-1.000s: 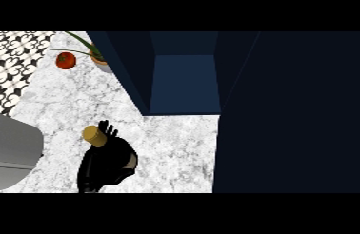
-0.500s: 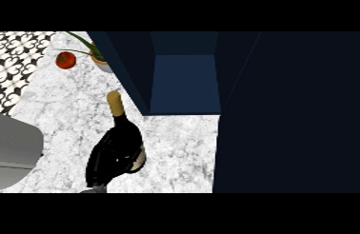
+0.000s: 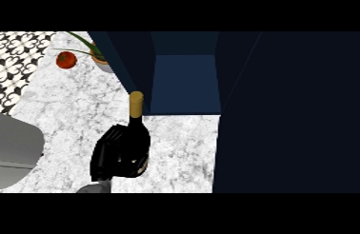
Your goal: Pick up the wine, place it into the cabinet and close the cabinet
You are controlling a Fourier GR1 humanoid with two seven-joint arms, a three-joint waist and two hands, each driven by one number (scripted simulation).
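The wine bottle [image 3: 135,133] is dark with a tan cap and leans with its neck pointing away from me, toward the cabinet. My left hand [image 3: 111,154] is shut on the bottle's lower body, with the fingers on its left side. The cap almost meets the left front edge of the open dark blue cabinet [image 3: 186,81], whose inside shows as a lighter blue recess. A large dark panel, the cabinet's open door [image 3: 288,114], fills the right of the view. My right hand does not show.
A red tomato [image 3: 66,60] and a potted plant [image 3: 98,57] stand at the back left of the white marble counter [image 3: 175,147]. A grey rounded object [image 3: 17,147] sits at the left edge. A patterned tile floor [image 3: 21,52] is at the far left.
The bottle has tipped and travelled right and away from me, so its cap now sits next to the cabinet's opening. My left hand went with it.
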